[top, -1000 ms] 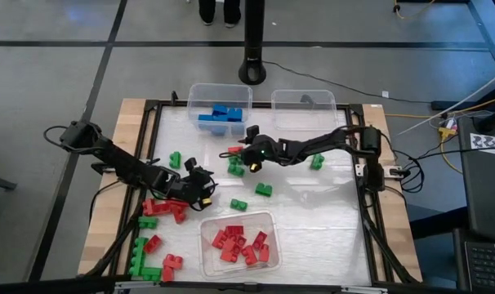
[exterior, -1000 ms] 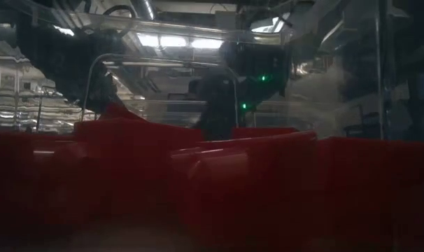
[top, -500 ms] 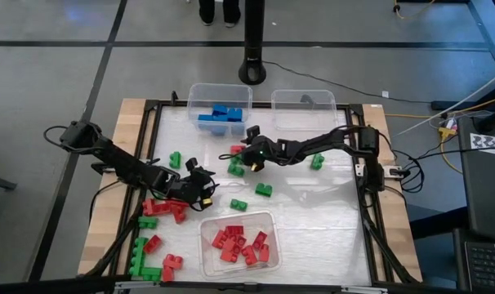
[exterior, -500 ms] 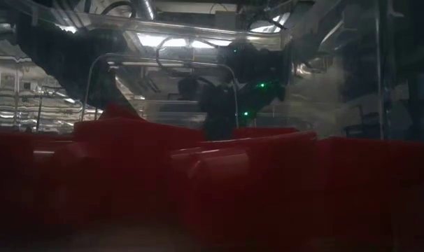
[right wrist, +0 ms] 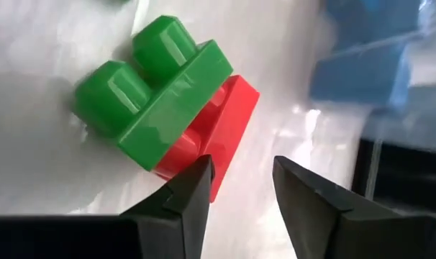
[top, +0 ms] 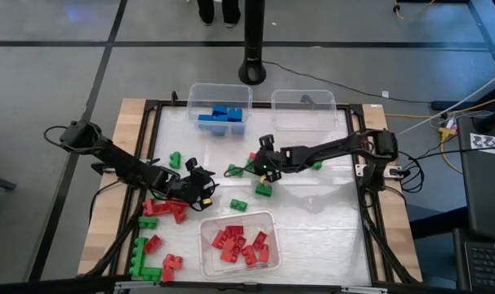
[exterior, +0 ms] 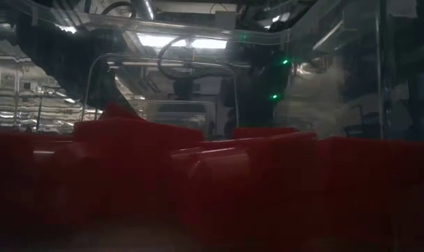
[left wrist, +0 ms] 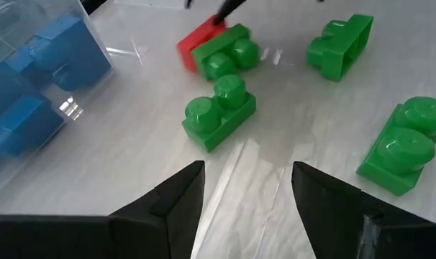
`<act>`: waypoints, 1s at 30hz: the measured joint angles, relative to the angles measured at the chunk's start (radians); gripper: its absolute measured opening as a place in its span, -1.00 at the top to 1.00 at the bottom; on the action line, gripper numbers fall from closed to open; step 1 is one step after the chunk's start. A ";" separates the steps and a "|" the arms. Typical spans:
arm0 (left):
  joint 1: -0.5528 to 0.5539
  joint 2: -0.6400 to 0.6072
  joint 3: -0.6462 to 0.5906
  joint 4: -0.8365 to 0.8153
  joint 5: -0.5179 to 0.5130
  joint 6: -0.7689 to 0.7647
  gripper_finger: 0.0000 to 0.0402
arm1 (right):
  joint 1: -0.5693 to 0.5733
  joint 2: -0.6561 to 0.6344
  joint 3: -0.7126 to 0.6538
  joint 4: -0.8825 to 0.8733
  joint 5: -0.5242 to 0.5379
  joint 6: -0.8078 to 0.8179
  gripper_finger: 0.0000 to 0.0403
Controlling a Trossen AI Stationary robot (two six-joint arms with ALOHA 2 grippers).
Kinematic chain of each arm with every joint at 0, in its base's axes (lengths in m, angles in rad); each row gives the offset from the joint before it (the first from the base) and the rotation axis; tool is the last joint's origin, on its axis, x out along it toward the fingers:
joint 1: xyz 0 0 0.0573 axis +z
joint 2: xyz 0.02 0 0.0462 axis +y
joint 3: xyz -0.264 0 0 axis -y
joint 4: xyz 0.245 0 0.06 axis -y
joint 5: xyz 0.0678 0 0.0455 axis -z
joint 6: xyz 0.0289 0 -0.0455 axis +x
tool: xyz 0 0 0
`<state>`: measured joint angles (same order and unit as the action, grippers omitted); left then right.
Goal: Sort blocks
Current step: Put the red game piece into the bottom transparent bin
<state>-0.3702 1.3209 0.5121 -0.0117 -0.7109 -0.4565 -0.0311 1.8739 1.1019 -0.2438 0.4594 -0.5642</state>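
While right claw [right wrist: 239, 183] gapes empty, green/red blocks [right wrist: 167, 101] lie studs-up, diagonal.

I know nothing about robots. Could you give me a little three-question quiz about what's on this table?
1. True or false: the bottom bin in the high view holds red blocks.
2. The blocks in the top-left bin are: A green, B blue, C red.
3. Fill in: in the right wrist view, a green block sits stacked on a ___ block.
Key: 1 true; 2 B; 3 red.
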 joint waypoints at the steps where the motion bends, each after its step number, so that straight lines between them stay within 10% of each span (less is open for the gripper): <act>1: 0.000 0.000 0.000 0.001 0.000 0.000 0.02 | 0.010 -0.008 0.000 -0.032 0.000 0.032 0.22; 20: -0.003 0.000 0.000 0.002 0.000 -0.008 0.02 | 0.037 -0.126 -0.006 -0.184 -0.193 0.411 0.22; 30: -0.003 0.000 0.000 0.002 0.001 -0.008 0.02 | 0.024 -0.101 -0.005 -0.154 -0.130 0.463 0.22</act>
<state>-0.3733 1.3209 0.5121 -0.0101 -0.7101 -0.4645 -0.0074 1.7733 1.0969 -0.3977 0.3295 -0.1015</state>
